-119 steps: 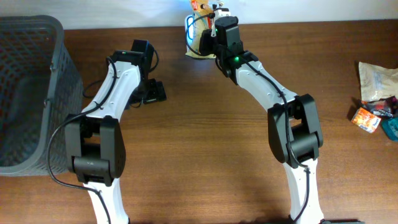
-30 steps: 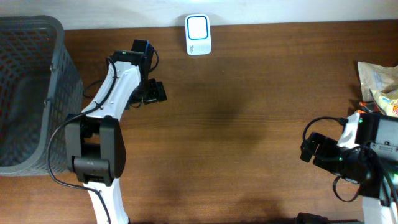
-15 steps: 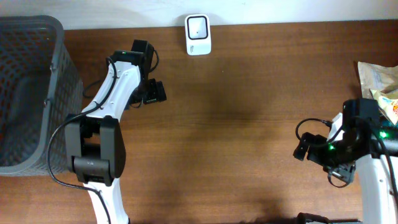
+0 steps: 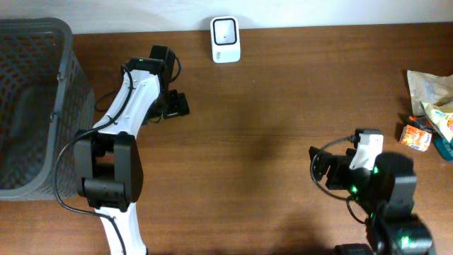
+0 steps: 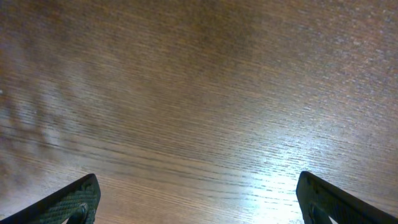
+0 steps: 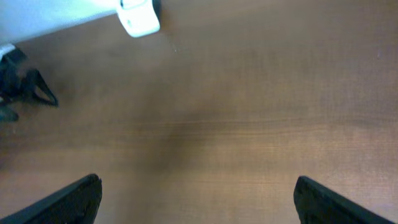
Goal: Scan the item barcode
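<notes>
Two white-and-black robot arms work over a brown wooden table (image 4: 248,92), seen from above. The left gripper (image 4: 175,105), in the upper left of the frame, sits over bare wood with its jaws spread wide and nothing between them. Its wrist view shows only wood grain between two dark fingertips (image 5: 71,204) at the bottom corners. The right gripper (image 4: 322,167), in the lower right of the frame, is likewise splayed wide and holds nothing, its fingertips (image 6: 74,200) also at the bottom corners of its own wrist view. The goods to be scanned lie in a small heap at the right edge of the frame: a pale crinkled plastic pouch (image 4: 427,88), a small orange cardboard box (image 4: 415,136) and a teal packet (image 4: 446,146), the box just beside the packet. The heap lies to the right of the right gripper and apart from it, behind the jaws, which face the left of the frame. The white rectangular barcode scanner (image 4: 225,40) stands at the table's far edge, top centre, well apart from both grippers, and shows in the upper left of the right wrist view. A dark grey plastic mesh basket (image 4: 35,85) fills the left edge of the frame, beside the left arm.
</notes>
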You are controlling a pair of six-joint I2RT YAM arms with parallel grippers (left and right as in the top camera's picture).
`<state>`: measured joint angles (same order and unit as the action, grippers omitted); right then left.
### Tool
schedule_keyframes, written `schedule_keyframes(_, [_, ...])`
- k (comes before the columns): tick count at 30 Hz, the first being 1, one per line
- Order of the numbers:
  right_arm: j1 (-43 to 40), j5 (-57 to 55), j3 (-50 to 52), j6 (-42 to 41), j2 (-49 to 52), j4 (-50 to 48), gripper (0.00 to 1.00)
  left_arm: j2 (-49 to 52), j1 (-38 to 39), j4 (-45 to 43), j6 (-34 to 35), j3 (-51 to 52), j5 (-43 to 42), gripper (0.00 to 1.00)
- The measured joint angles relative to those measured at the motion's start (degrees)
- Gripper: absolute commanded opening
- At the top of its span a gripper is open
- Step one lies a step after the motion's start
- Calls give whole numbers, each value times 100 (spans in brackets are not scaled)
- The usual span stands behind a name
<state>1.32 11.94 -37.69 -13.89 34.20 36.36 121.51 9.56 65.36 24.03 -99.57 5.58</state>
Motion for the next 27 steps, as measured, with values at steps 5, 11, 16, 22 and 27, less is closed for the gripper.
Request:
schedule_keyframes(5, [7, 0, 1263, 68, -953, -1443, 98, 0, 0, 0, 0, 0, -20, 99])
schedule_keyframes(11, [17, 2, 2653, 85, -2293, -2446, 98, 0, 0, 0, 0, 0, -22, 99])
schedule_keyframes(16, [17, -24, 3403, 87, -3143, -3014, 98, 0, 0, -2, 0, 2, -22, 99])
schedule_keyframes(22, [17, -175, 3665, 136, -3329, -3283, 98, 0, 0, 0, 0, 2, -22, 99])
schedule_keyframes(27, [-107, -247, 3668, 426, -3329, -3274, 98, 0, 0, 0, 0, 0, -22, 99])
